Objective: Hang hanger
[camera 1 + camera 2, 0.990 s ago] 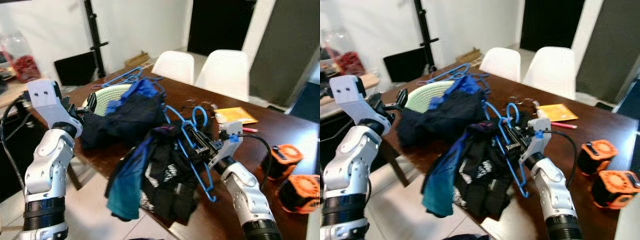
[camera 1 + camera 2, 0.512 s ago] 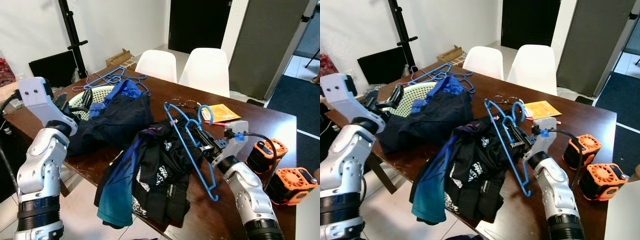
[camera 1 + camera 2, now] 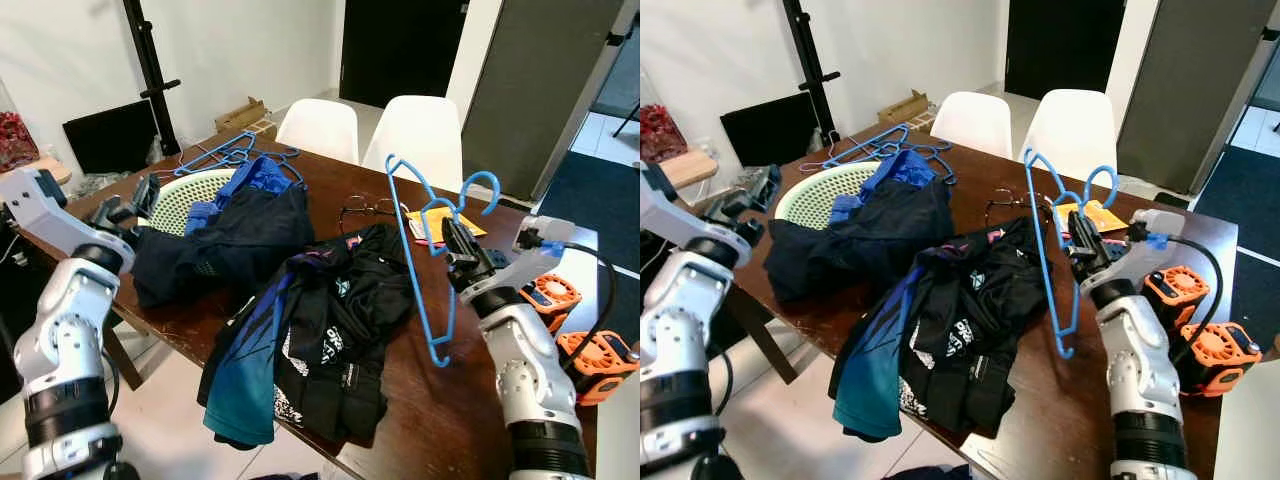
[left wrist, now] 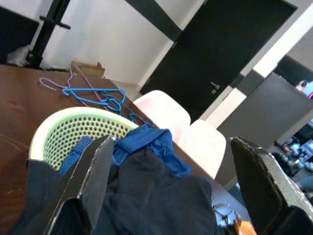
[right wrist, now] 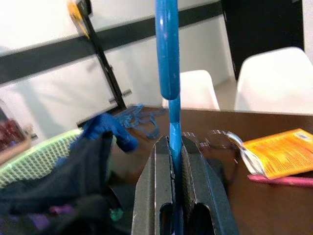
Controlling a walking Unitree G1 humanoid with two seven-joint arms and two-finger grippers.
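Lifted clear of the clothes [image 3: 330,320], the hanger [image 3: 425,270] rose, clamped in the right claw [image 3: 462,257]; left claw [image 4: 166,186] gaped idle. Hanging remained, seemingly no rail near.

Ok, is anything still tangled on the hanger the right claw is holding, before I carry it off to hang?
Nothing visible. The right claw is shut on the blue hanger, held upright above the table, apart from the black clothes pile. No rail shows in these views.
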